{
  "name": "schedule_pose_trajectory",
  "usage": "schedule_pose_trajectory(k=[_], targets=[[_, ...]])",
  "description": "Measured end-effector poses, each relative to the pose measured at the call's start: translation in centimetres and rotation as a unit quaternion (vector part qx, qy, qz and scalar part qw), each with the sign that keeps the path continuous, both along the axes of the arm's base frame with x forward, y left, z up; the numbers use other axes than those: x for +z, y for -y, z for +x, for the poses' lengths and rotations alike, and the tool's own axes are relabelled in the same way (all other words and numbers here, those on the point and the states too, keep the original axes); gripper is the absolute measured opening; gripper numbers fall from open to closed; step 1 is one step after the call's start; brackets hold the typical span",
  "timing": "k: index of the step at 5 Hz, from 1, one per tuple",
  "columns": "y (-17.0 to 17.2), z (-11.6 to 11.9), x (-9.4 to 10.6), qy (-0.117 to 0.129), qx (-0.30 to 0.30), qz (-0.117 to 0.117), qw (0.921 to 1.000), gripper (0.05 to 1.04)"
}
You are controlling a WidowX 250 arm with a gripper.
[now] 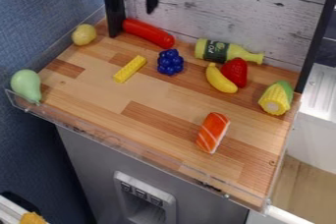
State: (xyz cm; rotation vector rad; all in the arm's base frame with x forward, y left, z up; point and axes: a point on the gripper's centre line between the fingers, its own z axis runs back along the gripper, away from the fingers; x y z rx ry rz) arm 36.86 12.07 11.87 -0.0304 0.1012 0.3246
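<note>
The black gripper [131, 2] hangs at the top edge, left of centre, its two fingers spread apart with nothing between them. Below it a red sausage-like toy [148, 33] lies against the back wall. Farther down are a yellow brick [130, 69] and blue grapes [170, 62]. A green bottle [226, 51] rests on its side at the back. In front of it, a strawberry [235, 72] lies beside a banana [220, 78]. Corn [276, 98] is at the right edge, and an orange salmon piece [213, 132] is at the front right.
A yellow lemon-like toy [84, 35] sits at the back left, and a green pear [26, 85] at the left corner. A clear low rail [125, 150] edges the front of the wooden top [98, 95]. Dark posts stand at the back left and right.
</note>
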Motion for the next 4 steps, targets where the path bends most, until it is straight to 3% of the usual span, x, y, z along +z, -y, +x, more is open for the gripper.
schedule_pose_trajectory(k=[1,3,4], targets=[[-3.4,1.9,-0.5,-0.001,-0.029,-0.007,0.9996,0.995],[-4.8,3.6,-1.5,0.002,-0.136,-0.017,0.9906,0.994],[-5.0,3.5,-1.5,0.002,-0.136,-0.016,0.9906,0.998]])
